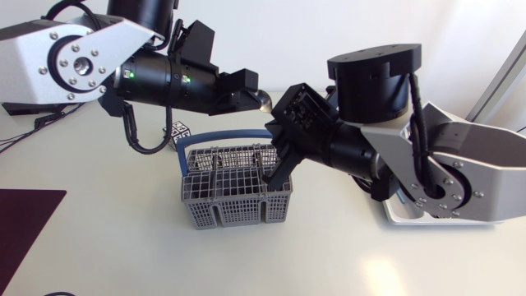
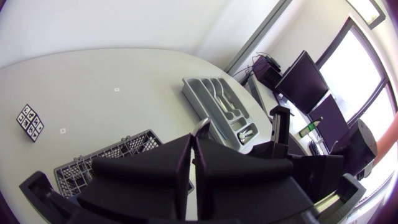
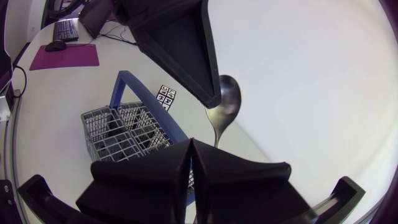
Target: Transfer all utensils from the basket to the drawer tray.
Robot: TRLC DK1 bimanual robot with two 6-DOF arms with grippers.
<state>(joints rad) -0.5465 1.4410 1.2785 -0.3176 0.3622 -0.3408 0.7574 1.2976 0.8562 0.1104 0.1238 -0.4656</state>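
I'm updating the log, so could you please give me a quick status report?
Left gripper shut on spoon, clear of basket. Right gripper shut, above basket. Right arm overhangs drawer tray.

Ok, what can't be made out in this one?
Piece in the drawer tray, left wrist view: too small to name.
Drawer tray, head view: mostly under the right arm.
Handle of the spoon, right wrist view: hidden inside the right gripper.
Basket, head view: right side covered by that gripper.

Small black-and-white patterned cube point(image 1: 181, 130) on white table point(image 1: 123, 238), dark purple mat point(image 1: 25, 218) at the table's edge
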